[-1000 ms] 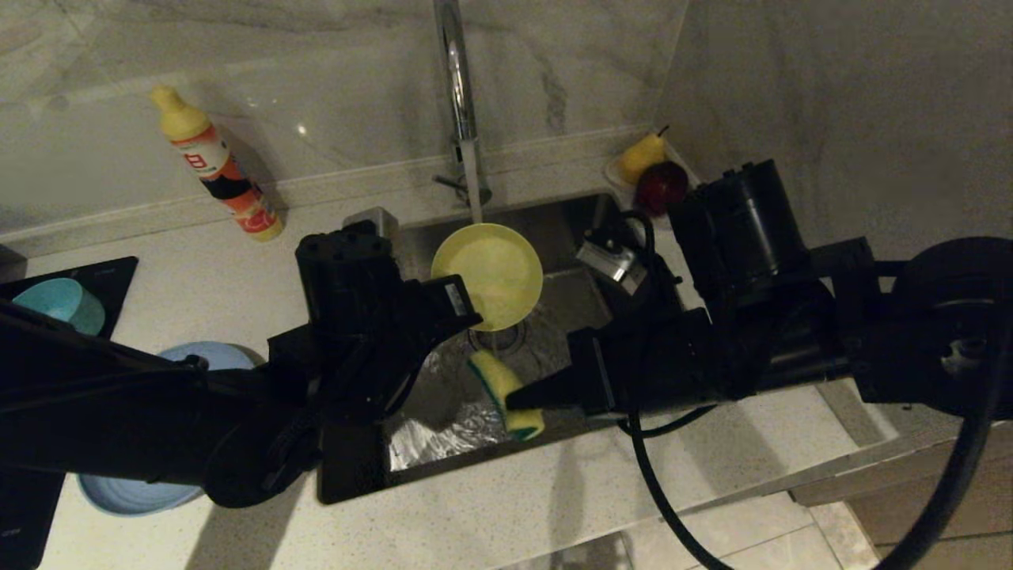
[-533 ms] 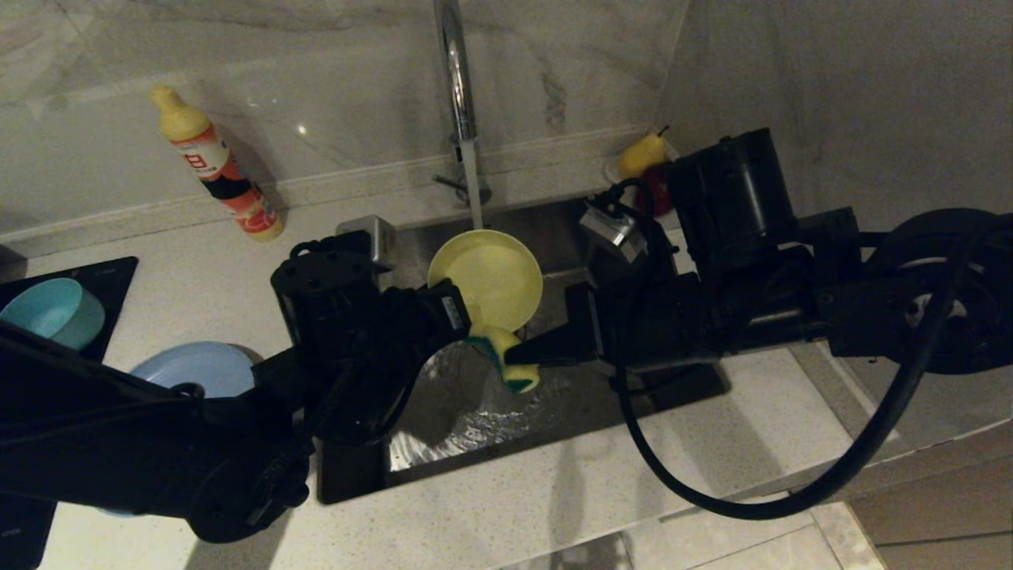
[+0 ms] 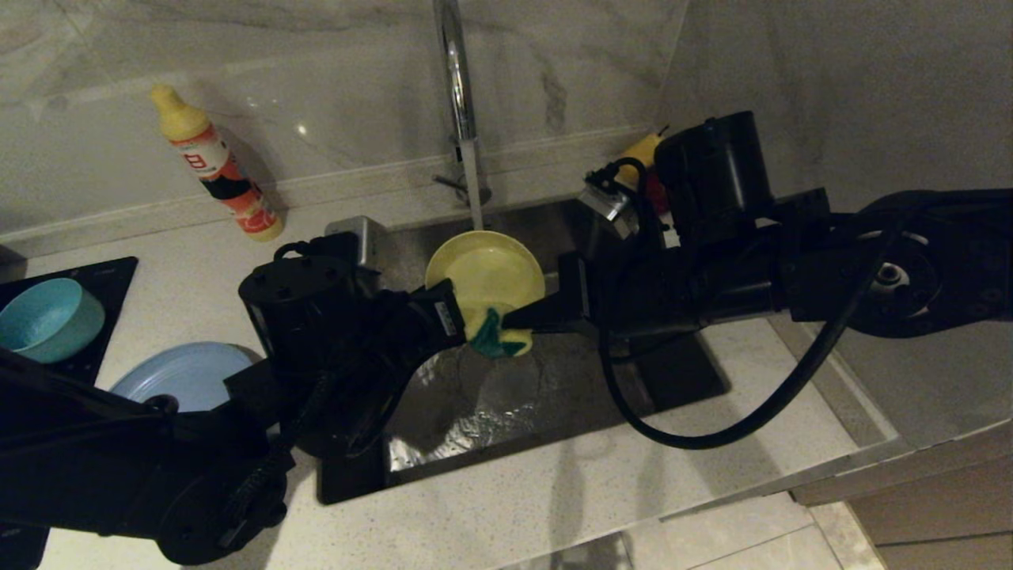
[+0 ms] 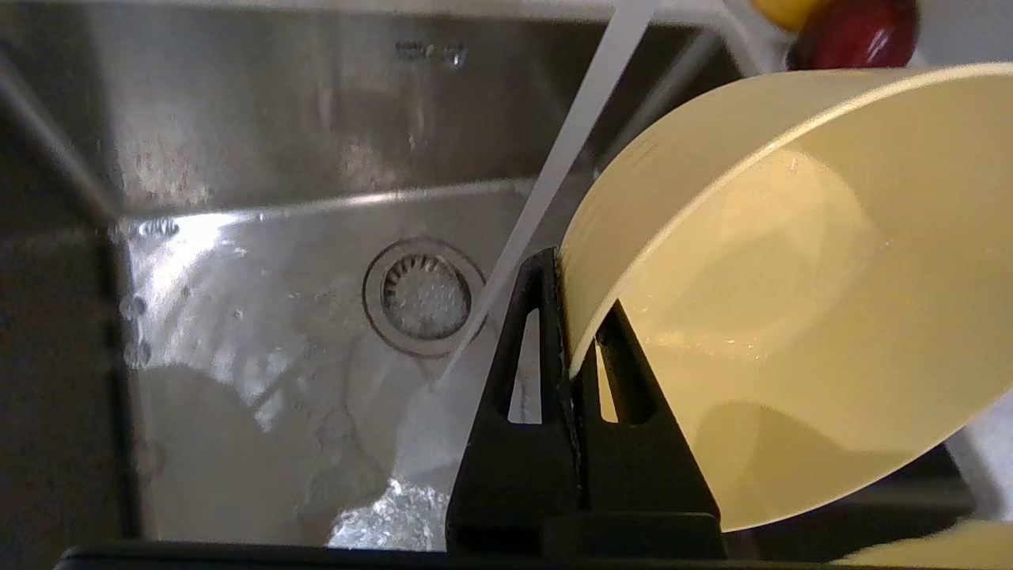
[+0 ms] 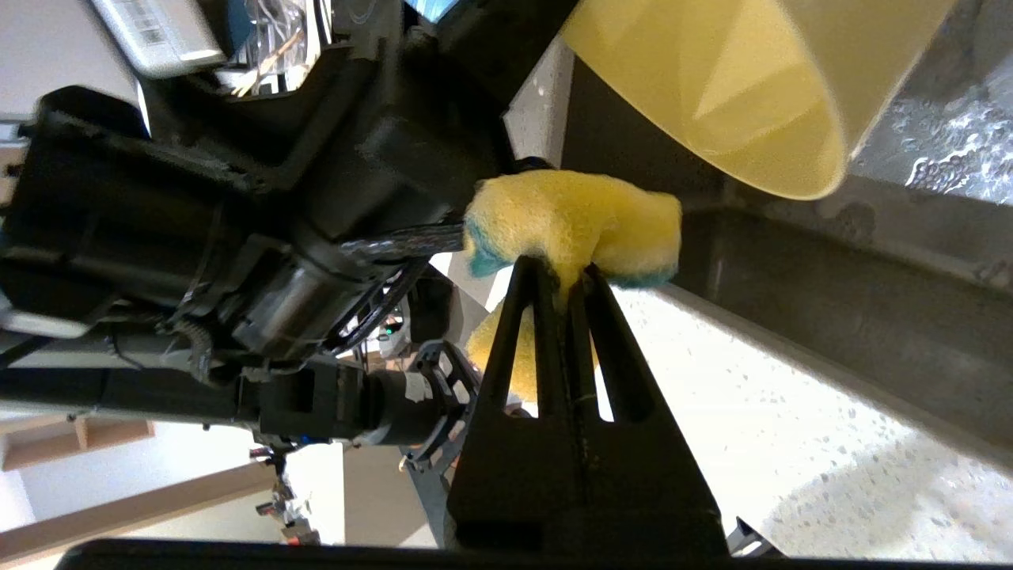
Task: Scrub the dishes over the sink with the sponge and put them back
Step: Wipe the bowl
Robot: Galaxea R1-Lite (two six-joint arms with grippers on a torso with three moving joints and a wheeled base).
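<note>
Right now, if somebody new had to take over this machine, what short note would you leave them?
Left gripper: shut on the rim of the yellow bowl, held tilted over the sink with the faucet running.
Right gripper: shut on the sponge, which sits at the bowl's lower edge.
Teal bowl and blue plate wait on the counter to the robot's left.
Done: bowl and sponge picked up and brought together over the sink.
Left: scrub the yellow bowl and put it back; whether the teal bowl and plate are already scrubbed cannot be told.

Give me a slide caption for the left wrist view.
Left gripper pinches the yellow bowl's rim over the sink, tap running.
</note>
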